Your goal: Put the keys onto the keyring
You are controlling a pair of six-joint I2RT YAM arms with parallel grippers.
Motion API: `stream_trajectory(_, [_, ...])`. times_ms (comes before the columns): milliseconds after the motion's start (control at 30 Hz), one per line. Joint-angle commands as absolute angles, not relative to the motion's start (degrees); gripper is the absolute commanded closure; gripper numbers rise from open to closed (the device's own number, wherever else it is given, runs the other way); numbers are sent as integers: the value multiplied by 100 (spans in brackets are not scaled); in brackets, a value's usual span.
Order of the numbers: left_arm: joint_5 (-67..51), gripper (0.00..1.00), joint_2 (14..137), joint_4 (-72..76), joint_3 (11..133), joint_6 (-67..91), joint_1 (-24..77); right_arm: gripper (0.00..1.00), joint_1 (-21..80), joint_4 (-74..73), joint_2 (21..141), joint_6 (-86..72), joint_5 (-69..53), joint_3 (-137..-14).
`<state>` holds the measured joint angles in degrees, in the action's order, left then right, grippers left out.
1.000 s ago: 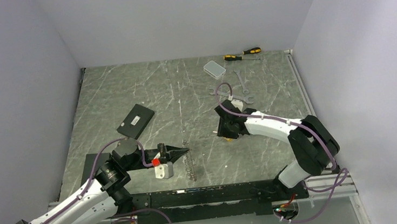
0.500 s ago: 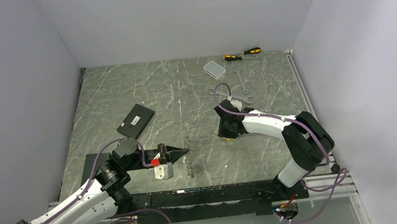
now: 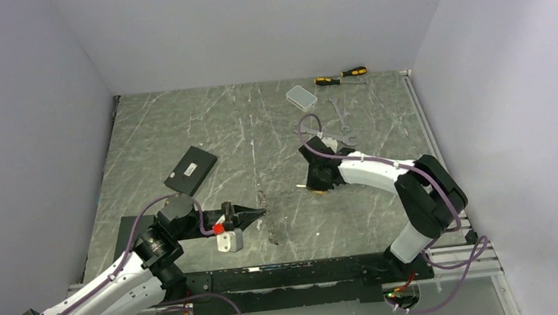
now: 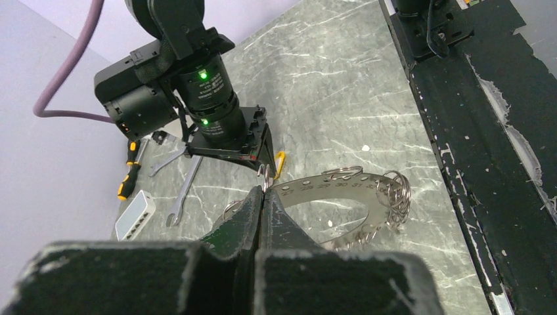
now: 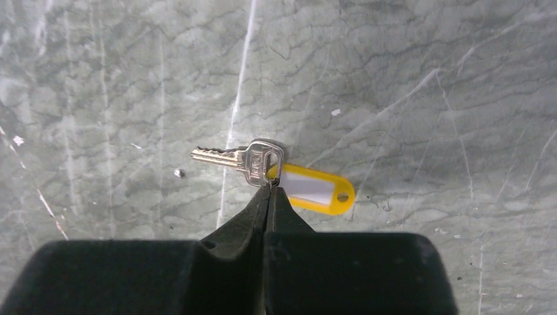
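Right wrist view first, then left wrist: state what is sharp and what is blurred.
Right wrist view: key and yellow tag sharp, right fingers soft and dark. Left wrist view: keyring numbers readable, left fingers blurred, green lights on the right arm glare slightly.

My left arm (image 3: 105, 291) and right arm (image 3: 368, 169) show white shells over black joints, purple cables (image 4: 69, 58), green wrist lights (image 4: 200, 74) on the right, and a black wedge-shaped left pincer (image 4: 261, 197) and right pincer (image 5: 269, 191).

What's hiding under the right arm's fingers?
A silver key with a yellow tag, pinched by the shut right fingers over the marble table. From above, the arm covers nearly all of it; only the blade and an edge of the tag peek out.
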<state>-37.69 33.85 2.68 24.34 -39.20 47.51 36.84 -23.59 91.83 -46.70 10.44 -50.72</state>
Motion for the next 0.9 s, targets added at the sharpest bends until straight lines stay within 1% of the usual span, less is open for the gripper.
stream_trajectory(0, [-3887,100,3296,532,2558,-3946,4764,100,3656,-2716,9081,-4437,1210,-5528])
stream_trajectory(133, [-3889,100,3296,521,2570,-3955,4772,100,3673,-3198,8923,-3960,1144,-6017])
stream_trajectory(233, [-3898,100,3296,516,2574,-3964,4765,100,3682,-3136,8605,-3618,850,-6143])
stream_trajectory(367, [-3894,100,3305,502,2576,-3973,4766,100,3700,-2756,8205,-3376,453,-5812])
stream_trajectory(533, [-3892,100,3331,487,2583,-3981,4765,100,3707,-2792,8213,-3353,188,-5512])
stream_trajectory(667, [-3909,100,3355,502,2588,-3973,4766,100,3742,-2534,7960,-3171,-111,-5347])
stream_trajectory(867, [-3994,100,3429,430,2653,-3990,4771,100,3827,-2122,7481,-2299,-803,-5300])
